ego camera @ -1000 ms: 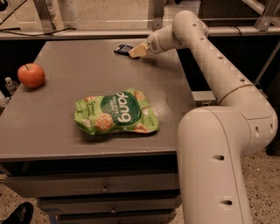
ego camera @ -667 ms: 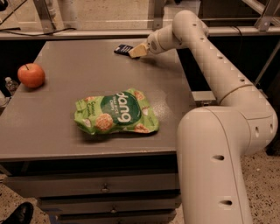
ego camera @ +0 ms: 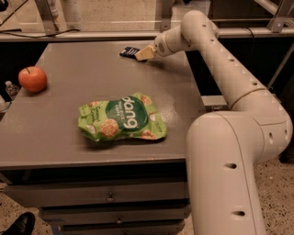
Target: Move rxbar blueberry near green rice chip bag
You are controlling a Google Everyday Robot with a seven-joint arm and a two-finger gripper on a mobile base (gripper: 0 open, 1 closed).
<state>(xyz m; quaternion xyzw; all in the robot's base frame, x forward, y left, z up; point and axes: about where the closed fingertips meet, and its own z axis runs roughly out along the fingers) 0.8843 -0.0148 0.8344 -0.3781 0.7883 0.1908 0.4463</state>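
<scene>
Lab: robot tool point(ego camera: 144, 53) over drawer table point(ego camera: 55, 114), far edge.

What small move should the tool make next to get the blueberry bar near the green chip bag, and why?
Probably carry the rxbar blueberry toward the bag, as the tool has already closed on it. The tool sits at one end of the bar by the far edge of the table, while the green rice chip bag lies apart, nearer the front, so the bar is not yet moved.

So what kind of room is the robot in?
Probably a lab or workshop: a grey table with drawers underneath, metal frame legs behind it and a speckled floor. The gripper is at the table's far edge, by the rxbar blueberry.
</scene>
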